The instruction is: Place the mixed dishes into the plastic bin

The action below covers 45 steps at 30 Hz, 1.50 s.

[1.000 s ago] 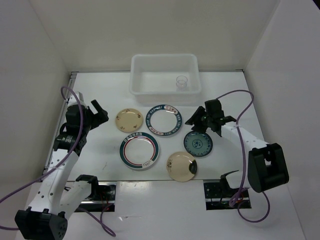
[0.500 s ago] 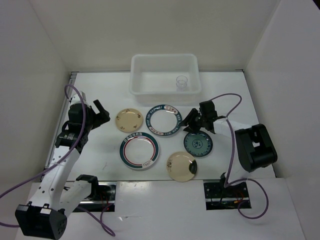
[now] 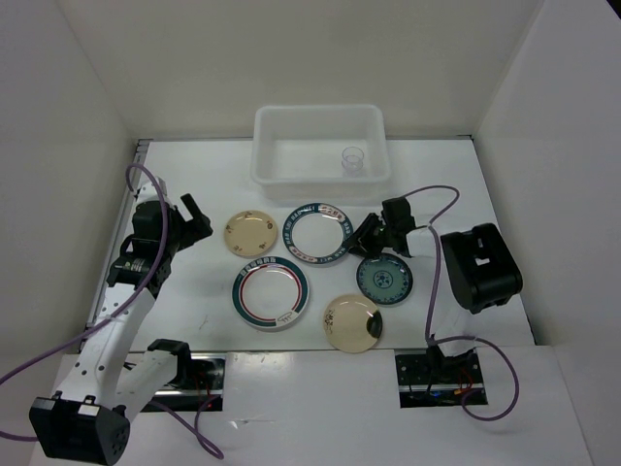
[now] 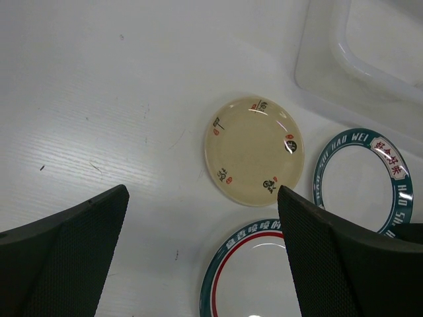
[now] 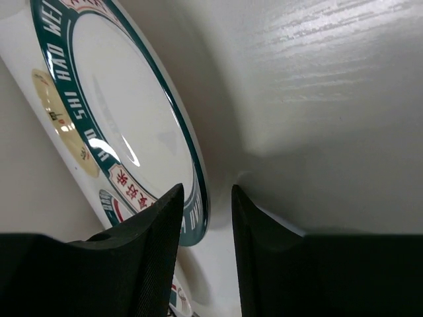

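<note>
left fingers hang wide and empty above the table, left of the cream plate. right fingers, narrowly parted, straddle the rim of the green-rimmed plate on the tabletop near the plastic bin; next they should pinch, lift and clear its wall

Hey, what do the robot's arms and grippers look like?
The left arm has white links with black joints; the right arm shows a chunky black housing. Purple cables loop along both. The left gripper and right gripper have black fingers, the left's mesh-textured.
</note>
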{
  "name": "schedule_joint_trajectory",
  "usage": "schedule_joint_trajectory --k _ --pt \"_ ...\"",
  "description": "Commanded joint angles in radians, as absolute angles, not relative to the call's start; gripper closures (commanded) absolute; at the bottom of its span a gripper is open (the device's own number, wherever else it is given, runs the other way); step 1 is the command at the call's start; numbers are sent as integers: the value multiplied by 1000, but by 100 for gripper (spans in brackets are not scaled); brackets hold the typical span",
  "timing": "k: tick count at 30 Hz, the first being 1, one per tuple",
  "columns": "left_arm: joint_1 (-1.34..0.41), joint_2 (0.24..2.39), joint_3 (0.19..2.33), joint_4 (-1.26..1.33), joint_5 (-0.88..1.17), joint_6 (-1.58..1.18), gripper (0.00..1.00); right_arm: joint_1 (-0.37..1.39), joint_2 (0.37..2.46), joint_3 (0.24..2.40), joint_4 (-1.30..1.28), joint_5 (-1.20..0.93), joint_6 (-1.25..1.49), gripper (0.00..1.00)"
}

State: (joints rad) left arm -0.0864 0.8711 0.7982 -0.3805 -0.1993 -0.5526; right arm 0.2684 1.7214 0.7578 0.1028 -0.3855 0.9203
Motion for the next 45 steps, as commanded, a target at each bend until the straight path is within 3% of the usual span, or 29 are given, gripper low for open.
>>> schedule_joint_trajectory --k 1,12,19,33,45 --pt "-89 871 816 -350 -221 -525 0 264 1762 778 195 -386 933 59" --pt "-98 871 816 -350 -250 -505 0 296 1851 769 261 -396 986 73" --pt "-98 862 816 -359 -250 -505 0 305 1878 779 227 -391 985 99" --pt "-98 862 816 -359 -250 -505 0 305 1502 733 -37 -304 898 100" --pt "-98 851 807 -350 -259 -505 0 305 1249 1032 -410 -540 710 100"
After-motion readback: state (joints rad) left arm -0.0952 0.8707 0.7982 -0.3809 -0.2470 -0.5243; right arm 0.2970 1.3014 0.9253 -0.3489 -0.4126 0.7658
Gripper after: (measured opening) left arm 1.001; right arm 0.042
